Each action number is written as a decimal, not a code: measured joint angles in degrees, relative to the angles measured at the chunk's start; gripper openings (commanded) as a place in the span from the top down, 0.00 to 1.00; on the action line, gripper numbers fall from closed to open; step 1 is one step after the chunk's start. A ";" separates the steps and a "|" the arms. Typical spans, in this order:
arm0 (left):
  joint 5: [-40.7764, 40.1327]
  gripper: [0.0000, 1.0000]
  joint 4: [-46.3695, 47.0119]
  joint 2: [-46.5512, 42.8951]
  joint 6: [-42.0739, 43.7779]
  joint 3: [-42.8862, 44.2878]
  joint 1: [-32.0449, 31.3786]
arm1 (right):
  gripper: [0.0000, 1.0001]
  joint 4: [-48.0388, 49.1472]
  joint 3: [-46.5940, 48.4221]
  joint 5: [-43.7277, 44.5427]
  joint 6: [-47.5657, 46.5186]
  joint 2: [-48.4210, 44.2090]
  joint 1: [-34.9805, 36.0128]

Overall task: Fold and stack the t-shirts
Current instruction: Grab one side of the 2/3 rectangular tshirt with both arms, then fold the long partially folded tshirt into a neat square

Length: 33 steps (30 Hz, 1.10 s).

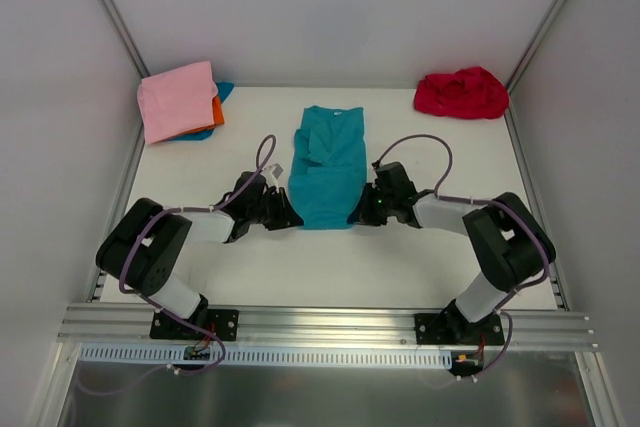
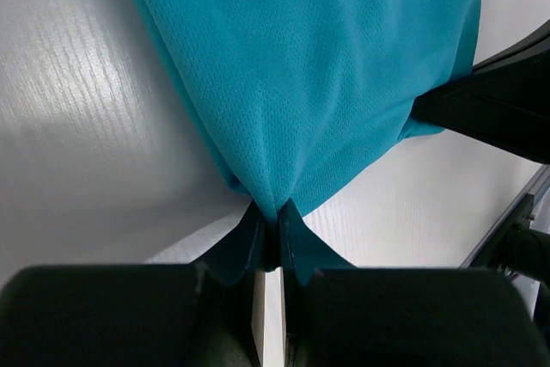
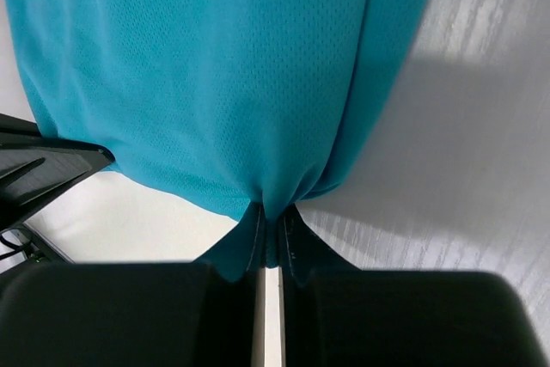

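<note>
Currently the left gripper (image 2: 268,217) and right gripper (image 3: 273,217) are each clamping a near hem corner of the teal mesh-cloth t-shirt (image 1: 328,172) lying centred on the white table (image 1: 250,267), so an even, simultaneous lift toward its collar is looking best.

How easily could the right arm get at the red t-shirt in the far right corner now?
Probably not yet: the right gripper is shut on the teal t-shirt's near hem. Once it lets go, the table toward the red t-shirt looks unobstructed.
</note>
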 measured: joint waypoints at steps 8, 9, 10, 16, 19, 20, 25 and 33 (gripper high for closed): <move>3.06 1.00 -2.38 -1.86 -0.28 -0.50 -0.04 | 0.99 -2.67 -6.38 0.17 0.33 -8.59 0.52; 3.58 1.00 -2.56 -3.15 -0.37 -1.11 -0.07 | 0.99 -3.06 -7.50 0.24 0.55 -10.54 0.83; 3.98 1.00 -2.75 -4.63 -0.46 -1.81 -0.13 | 0.99 -3.56 -8.44 0.26 0.72 -12.44 1.16; 4.11 1.00 -5.33 -15.43 -1.36 -7.10 -2.34 | 1.00 -5.01 -12.94 1.09 2.62 -20.06 4.52; 3.58 1.00 -6.19 -19.67 -2.75 -10.34 -4.11 | 0.99 -5.03 -15.21 1.95 4.11 -21.51 7.21; 3.13 1.00 -6.62 -21.05 -3.26 -11.41 -5.16 | 0.99 -5.09 -15.98 2.27 4.83 -21.92 8.31; 0.35 1.00 -9.55 -26.71 -6.16 -15.43 -10.67 | 1.00 -6.97 -18.25 5.29 8.17 -25.09 13.97; -3.98 1.00 -13.66 -35.91 -11.06 -19.02 -16.87 | 0.99 -14.40 -18.67 11.80 12.61 -35.30 22.25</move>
